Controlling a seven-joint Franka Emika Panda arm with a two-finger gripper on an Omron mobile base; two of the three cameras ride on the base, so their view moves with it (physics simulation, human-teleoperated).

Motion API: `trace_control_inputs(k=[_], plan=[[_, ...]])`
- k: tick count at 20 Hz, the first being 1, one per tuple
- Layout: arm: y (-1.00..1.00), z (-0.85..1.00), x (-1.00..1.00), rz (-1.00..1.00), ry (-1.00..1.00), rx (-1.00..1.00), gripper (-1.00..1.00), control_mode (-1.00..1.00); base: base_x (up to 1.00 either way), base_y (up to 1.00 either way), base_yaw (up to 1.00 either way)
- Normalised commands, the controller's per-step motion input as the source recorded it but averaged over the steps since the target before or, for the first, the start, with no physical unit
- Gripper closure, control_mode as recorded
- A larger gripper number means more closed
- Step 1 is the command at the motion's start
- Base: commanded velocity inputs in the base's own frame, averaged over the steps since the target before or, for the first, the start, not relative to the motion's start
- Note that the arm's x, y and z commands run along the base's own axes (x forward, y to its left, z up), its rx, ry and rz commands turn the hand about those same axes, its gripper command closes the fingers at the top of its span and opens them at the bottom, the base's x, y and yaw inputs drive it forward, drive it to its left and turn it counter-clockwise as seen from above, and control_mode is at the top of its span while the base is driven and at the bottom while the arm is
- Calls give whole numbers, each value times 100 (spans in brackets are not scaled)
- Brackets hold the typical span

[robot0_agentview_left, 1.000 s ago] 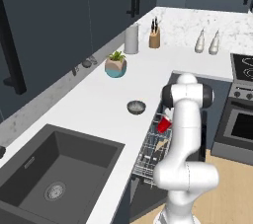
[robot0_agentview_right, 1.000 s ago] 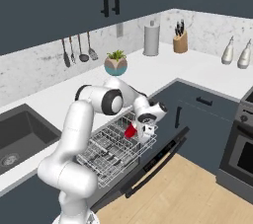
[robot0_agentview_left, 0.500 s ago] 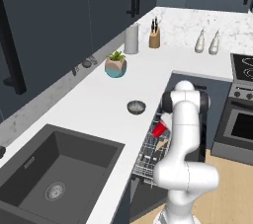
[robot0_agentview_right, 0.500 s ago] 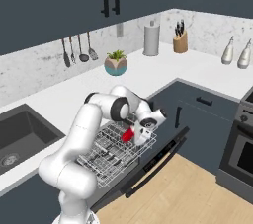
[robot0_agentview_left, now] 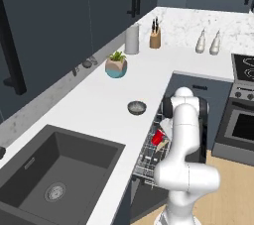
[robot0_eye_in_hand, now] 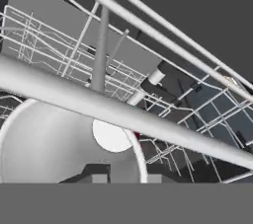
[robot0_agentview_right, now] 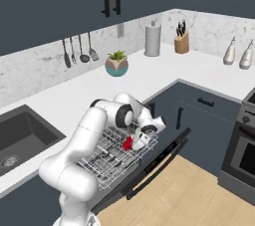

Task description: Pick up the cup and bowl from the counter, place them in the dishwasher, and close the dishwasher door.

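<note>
The red cup [robot0_agentview_left: 158, 137] is low in the pull-out white wire rack [robot0_agentview_left: 147, 163] of the dishwasher, and my gripper [robot0_agentview_right: 137, 141] is open at its wall. From the right, the cup [robot0_agentview_right: 128, 143] shows as a red patch beside the white hand, just over the rack [robot0_agentview_right: 102, 163]. The hand view looks into the cup's pale inside [robot0_eye_in_hand: 47, 149], with a thick rack wire crossing in front. The dark grey bowl [robot0_agentview_left: 136, 107] sits on the white counter [robot0_agentview_left: 99, 105] near its edge, left of the arm. The dishwasher door [robot0_agentview_right: 160, 161] lies folded down and open.
A teal plant pot [robot0_agentview_left: 116, 66], a paper towel roll [robot0_agentview_left: 132, 39] and a knife block [robot0_agentview_left: 155, 38] stand along the back. The dark sink [robot0_agentview_left: 54, 169] is at the left, the oven [robot0_agentview_left: 243, 125] at the right. Two bottles [robot0_agentview_left: 207, 42] stand near the stove.
The gripper has gone down and in toward the rack with the cup, from above the rack's edge to among its wires. The bowl has not moved.
</note>
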Motion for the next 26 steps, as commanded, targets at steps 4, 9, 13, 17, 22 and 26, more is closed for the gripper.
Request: trace_control_inputs(k=[4,9,13,17,22,26], plan=[[0,-21,0,-16,3,0,-100,-100,0,0,0],[-2,10,-10,-14,0,0,-100,-100,0,0,0],[-15,78,-38,-8,-3,0,-100,-100,0,0,0],[-16,100,-52,-1,-9,0,-100,-100,0,0,0],[-2,100,-61,0,-21,-1,-100,-100,0,0,0],[6,100,-71,5,-36,-9,-100,-100,0,0,0]])
